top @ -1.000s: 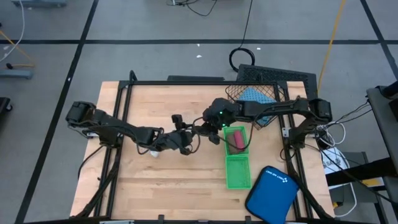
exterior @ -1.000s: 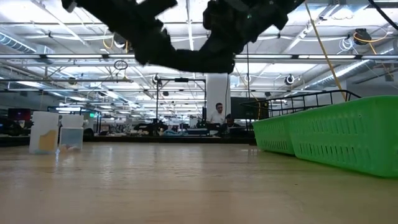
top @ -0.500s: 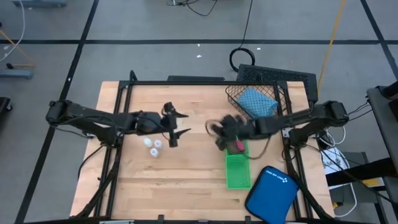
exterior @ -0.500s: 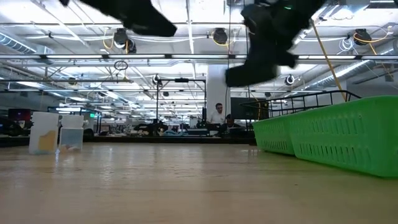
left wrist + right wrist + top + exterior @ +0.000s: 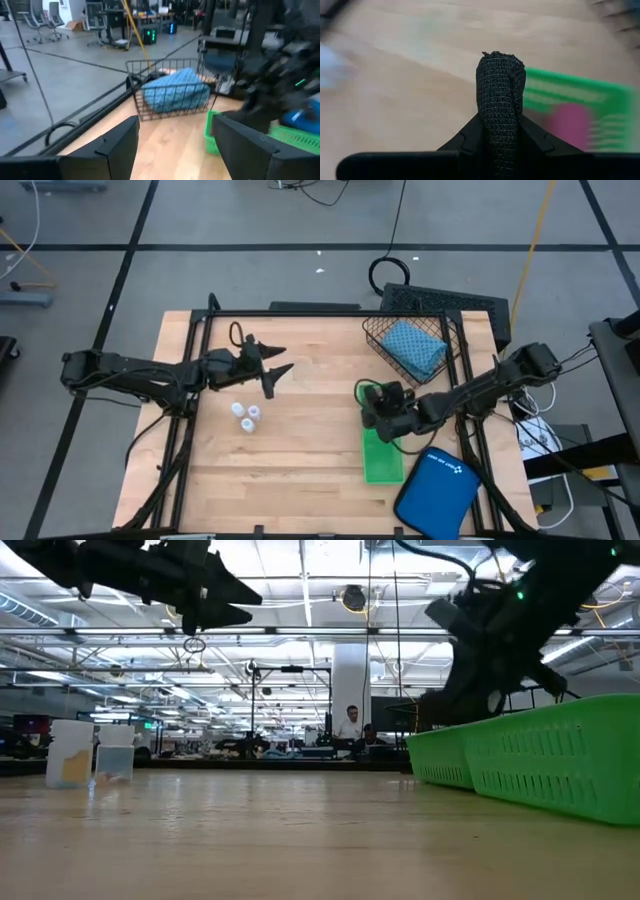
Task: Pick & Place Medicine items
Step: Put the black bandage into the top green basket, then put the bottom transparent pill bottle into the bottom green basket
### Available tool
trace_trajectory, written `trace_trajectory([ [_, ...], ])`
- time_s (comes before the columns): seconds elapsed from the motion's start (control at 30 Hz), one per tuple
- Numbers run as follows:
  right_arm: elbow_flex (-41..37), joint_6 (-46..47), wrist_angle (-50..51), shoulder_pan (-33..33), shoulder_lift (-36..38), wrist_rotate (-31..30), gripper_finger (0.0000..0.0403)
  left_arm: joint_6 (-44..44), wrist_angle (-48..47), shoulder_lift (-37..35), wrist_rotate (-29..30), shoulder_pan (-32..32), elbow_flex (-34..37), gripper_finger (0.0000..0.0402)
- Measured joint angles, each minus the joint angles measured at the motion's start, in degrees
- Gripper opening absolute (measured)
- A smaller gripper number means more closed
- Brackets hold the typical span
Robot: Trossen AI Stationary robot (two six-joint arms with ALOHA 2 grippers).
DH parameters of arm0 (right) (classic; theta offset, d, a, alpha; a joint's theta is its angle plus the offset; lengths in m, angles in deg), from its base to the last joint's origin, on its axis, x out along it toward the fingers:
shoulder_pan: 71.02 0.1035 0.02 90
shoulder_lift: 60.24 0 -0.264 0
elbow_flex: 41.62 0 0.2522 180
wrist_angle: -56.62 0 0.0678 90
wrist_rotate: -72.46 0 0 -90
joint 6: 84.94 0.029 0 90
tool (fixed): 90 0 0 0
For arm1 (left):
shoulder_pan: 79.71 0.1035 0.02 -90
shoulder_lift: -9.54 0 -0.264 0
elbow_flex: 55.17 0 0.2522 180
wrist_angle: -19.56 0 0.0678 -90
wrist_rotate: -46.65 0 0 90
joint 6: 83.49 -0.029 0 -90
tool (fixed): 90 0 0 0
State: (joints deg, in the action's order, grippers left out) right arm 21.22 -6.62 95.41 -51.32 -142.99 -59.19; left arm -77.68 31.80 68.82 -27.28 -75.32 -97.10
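Black roll is clamped in the right gripper just above the green tray. Prob light, squishy; hold mid-body. Left gripper, well away from tray, jaws apart, empty.

Pink roll inside green tray is motion-blurred; black roll's lower end hidden between right pincer fingers.

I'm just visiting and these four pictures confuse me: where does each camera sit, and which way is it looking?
High view: overhead, straight down; both arms, left gripper open.
Low view: table-top height, looking level into the room; arms overhead.
Left wrist view: on the left arm, facing the wire basket.
Right wrist view: right gripper pinching the black roll.
Shared: green tray.
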Motion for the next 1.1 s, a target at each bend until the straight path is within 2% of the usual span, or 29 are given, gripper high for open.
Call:
trace_trajectory([
  [0.17, -3.5, 4.9, 1.1, 0.0, -0.3, 0.3, 0.0064, 2.1, -1.7, 0.0, -1.0, -0.4, -0.1, 0.0256],
  [0.3, -4.1, 5.1, 0.7, -0.7, -0.3, 2.5, 0.007, 2.1, -2.4, 0.0, -1.3, -1.0, -0.1, 0.0255],
  [0.53, -4.2, 3.4, 0.4, -1.3, -0.3, 4.2, 0.0168, 2.0, -2.3, 0.1, -1.2, -1.6, -0.1, 0.0255],
  [0.67, -4.2, 1.1, 0.0, -1.3, 0.3, 4.3, 0.0207, 2.1, -2.3, 0.1, -1.2, -1.6, -0.1, 0.0255],
  [0.87, -4.2, -4.2, 0.2, -1.6, 3.6, 4.4, 0.0233, 2.1, -3.1, 0.1, -1.2, -1.6, -0.1, 0.0255],
  [1.1, -4.2, -20.3, -0.1, -2.1, 16.3, 1.4, 0.0224, 2.0, -4.8, 0.1, -1.0, -1.6, -0.1, 0.0255],
])
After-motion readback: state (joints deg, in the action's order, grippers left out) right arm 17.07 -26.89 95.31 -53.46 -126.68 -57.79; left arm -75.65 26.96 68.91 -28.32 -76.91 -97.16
